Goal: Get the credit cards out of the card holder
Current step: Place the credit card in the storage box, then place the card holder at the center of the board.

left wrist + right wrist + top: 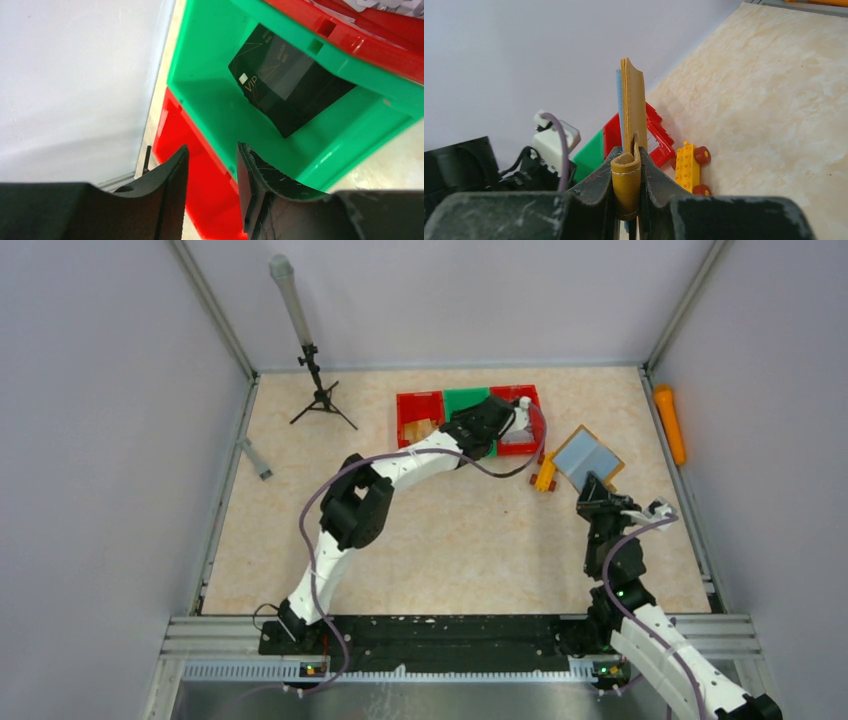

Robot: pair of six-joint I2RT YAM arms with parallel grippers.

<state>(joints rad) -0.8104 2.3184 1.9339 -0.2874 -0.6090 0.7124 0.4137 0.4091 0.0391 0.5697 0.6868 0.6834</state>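
Observation:
The mustard-brown card holder (633, 115) is held in the air with its lining facing up, and my right gripper (630, 150) is shut on its folded edge. From above the card holder (588, 455) shows its grey lining, held at the right of the table. My left gripper (212, 146) hangs open over the green bin (210, 100) with nothing between its fingers. A black card marked VIP (287, 85) lies in that bin. Tan credit cards (420, 430) lie in the left red bin (408, 405). In the top view my left gripper (487, 420) is above the row of bins.
A yellow toy block with red wheels (545, 475) lies just left of the card holder. The right red bin (522, 430) holds pale items. A small tripod (320, 395) stands at the back left. An orange cylinder (670, 425) lies along the right wall.

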